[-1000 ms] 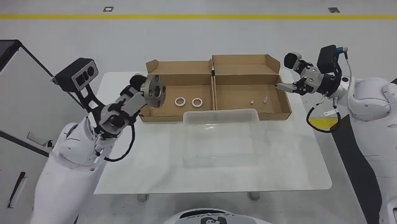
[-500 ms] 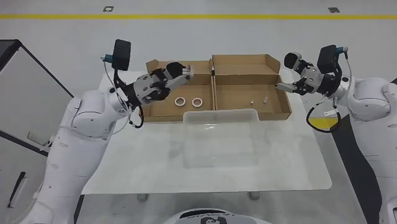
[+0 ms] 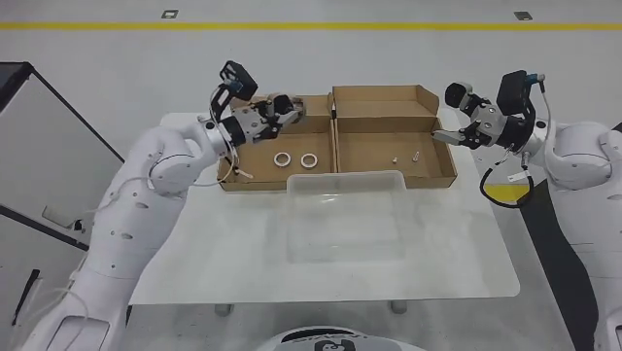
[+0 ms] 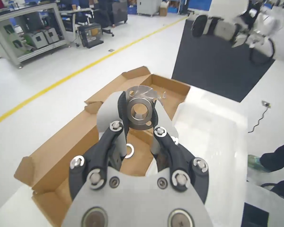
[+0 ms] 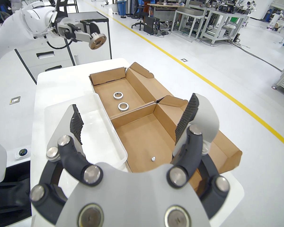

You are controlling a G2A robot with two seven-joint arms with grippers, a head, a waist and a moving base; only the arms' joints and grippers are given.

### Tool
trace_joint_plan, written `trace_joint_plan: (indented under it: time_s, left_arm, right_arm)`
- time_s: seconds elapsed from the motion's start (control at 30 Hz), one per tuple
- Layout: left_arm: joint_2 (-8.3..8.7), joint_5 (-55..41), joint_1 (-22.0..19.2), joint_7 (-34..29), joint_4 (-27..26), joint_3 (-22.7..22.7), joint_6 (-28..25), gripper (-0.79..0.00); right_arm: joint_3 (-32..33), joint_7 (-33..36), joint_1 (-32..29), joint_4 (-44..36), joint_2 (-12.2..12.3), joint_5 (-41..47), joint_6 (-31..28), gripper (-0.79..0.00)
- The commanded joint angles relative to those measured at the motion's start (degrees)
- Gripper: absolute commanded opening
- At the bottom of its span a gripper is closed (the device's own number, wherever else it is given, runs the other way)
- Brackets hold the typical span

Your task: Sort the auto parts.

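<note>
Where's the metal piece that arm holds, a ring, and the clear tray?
metal piece (image 4: pixel 139 121), left wrist view, central hub.
ring (image 5: pixel 119 106), right wrist view, its rim.
clear tray (image 3: pixel 345 225), top view, bare floor.

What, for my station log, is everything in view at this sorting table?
left box: one, brown cardboard, far side of the table
right box: one, brown cardboard, touching the left box's side
rings: two, silver, on the left box's floor
small parts: two, silver, in the right box
bin: one, clear, in front of both boxes
flanged part: one, silver, held above the left box
table: one, white
left claw: black and grey, shut on the flanged part
right claw: black and grey, open, by the right box's outer end
</note>
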Motion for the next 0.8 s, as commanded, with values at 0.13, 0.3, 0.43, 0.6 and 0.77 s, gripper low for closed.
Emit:
trace_joint_plan:
  time_s: [0.13,0.3,0.43,0.6,0.77]
  left_arm:
    - [-0.2,8.91,-1.2,0.08,3.09,2.13,2.64,-0.785]
    - [-0.55,15.17,-3.34,-0.9,6.64,4.87,2.9,-0.785]
    - [-0.88,19.46,-5.09,-1.1,9.47,6.8,3.01,-0.785]
    - [-1.41,22.43,-7.48,-1.08,13.15,8.92,2.38,-0.785]
    - [-1.87,24.28,-9.7,-2.85,16.19,10.66,1.21,-0.785]
  right_arm:
    - [0.0,0.0,0.0,0.0,0.0,0.0,0.0,0.0]
    - [0.0,0.0,0.0,0.0,0.0,0.0,0.0,0.0]
    - [0.0,0.0,0.0,0.0,0.0,0.0,0.0,0.0]
    - [0.0,0.0,0.0,0.0,0.0,0.0,0.0,0.0]
    - [0.0,0.0,0.0,0.0,0.0,0.0,0.0,0.0]
